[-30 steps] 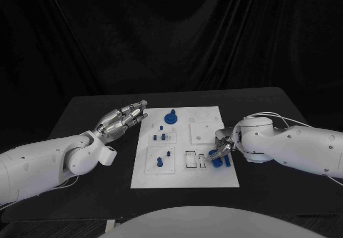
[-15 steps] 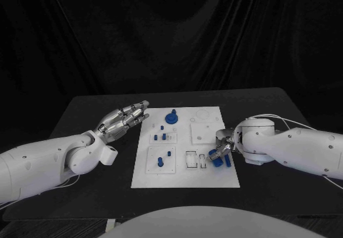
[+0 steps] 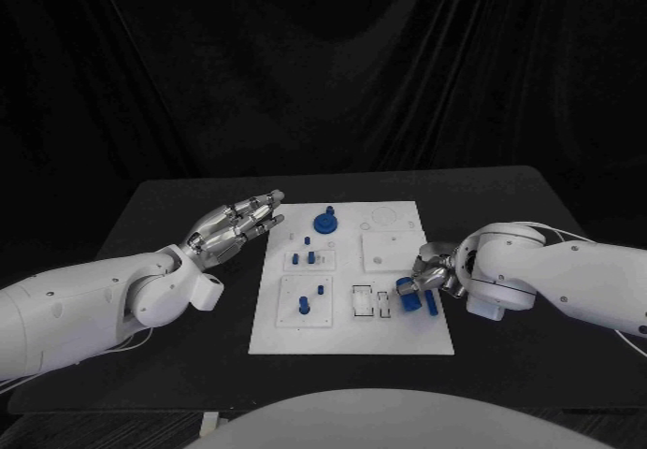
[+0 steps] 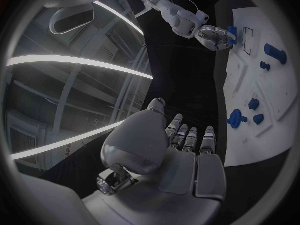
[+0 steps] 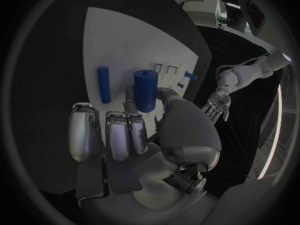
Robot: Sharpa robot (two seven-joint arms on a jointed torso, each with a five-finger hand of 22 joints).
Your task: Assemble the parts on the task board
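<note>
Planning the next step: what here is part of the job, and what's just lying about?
Job:
task board
blue cylinder, held by right hand
blue rod lying on the board
blue knob
blue pegs
left hand, holding nothing

Lying about:
table

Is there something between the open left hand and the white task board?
No. In the head view the left fingertips overlap the edge of the white task board.

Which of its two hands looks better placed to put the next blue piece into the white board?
The right hand, probably: it already holds a blue cylinder over the task board. The left hand hovers beside the board, fingers spread, holding nothing.
</note>
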